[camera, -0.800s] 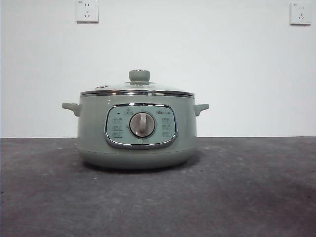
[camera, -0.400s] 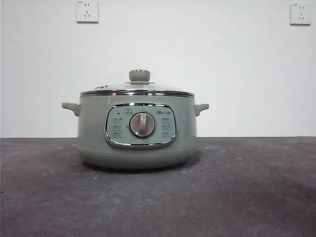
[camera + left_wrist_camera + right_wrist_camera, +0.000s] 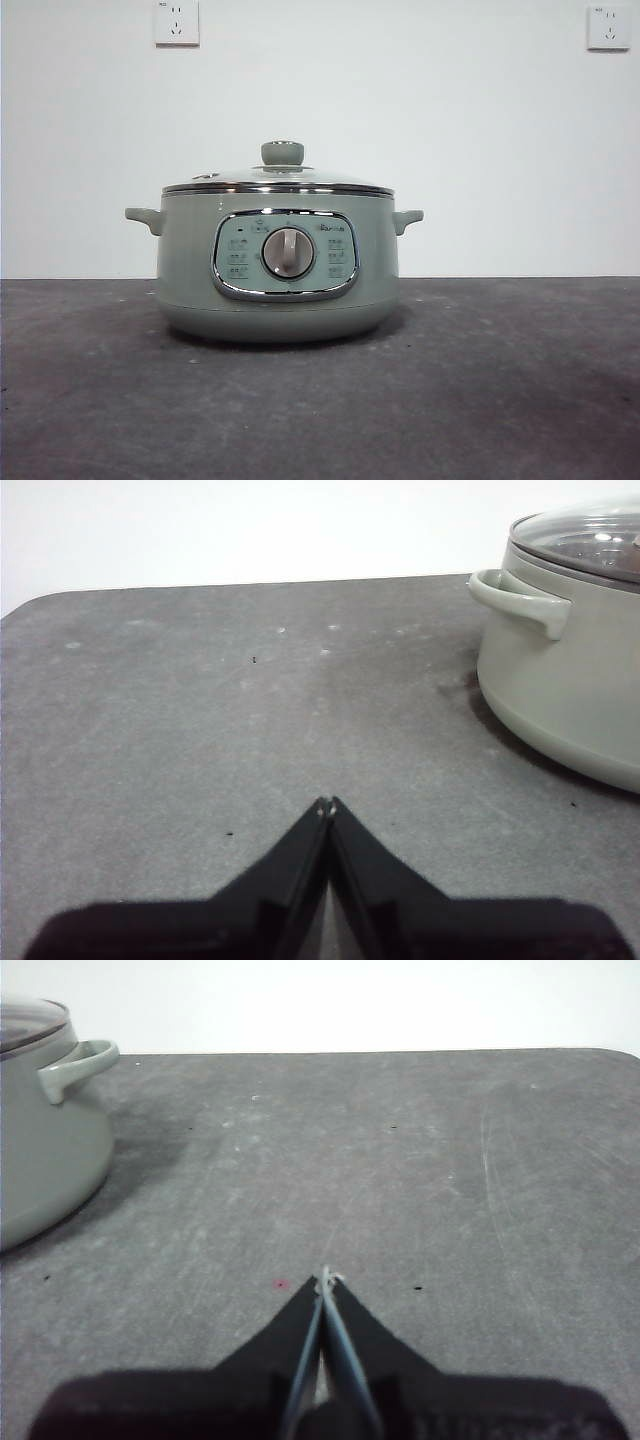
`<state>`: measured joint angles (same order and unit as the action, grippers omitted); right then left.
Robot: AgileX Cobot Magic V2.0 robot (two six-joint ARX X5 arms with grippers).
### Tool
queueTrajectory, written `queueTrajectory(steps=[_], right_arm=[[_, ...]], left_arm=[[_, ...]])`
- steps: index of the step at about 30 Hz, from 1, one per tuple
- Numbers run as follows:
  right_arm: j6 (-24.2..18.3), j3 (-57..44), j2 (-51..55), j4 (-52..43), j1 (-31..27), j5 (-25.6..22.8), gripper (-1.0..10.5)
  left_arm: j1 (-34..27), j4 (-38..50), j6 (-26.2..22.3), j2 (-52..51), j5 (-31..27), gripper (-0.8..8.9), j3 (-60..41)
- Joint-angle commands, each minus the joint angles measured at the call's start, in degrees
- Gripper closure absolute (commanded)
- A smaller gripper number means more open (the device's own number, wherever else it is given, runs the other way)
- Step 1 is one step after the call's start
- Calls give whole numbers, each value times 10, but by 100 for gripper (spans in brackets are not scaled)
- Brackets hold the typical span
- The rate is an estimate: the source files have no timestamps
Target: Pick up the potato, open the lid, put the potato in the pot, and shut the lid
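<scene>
We count one wide pale sage-green electric cooking pot (image 3: 277, 265) standing on the dark grey, scuffed table (image 3: 500, 400), roughly centre in the front view, w/ two small side handles, one per side, and one chrome-framed front panel carrying a single grey dial. One round glass lid (image 3: 278, 180) w/ chrome rim and sage-green knob sits closed on the pot. Going left to right: the left gripper (image 3: 327, 805) hovers low over bare table, both black jaws pressed together, tips touching, w/ the pot off to its side, well apart. The right gripper (image 3: 325, 1278) is likewise over bare table on the pot's other side, its two jaws squeezed together, holding nothing. Two white wall sockets (image 3: 177, 22) sit on the white wall behind. We can't see a potato in any view.
</scene>
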<state>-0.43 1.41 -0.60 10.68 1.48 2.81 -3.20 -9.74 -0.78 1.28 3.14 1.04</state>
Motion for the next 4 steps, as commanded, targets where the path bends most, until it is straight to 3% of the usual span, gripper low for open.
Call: queueTrajectory(steps=[1,4], right_arm=[[4,-6,1,-4,0,-2,946],[4,-6,1,-4,0,-2,946]], left_arm=[[1,3,6,0,-2,817,-6],[1,3,6,0,-2,817,-6]])
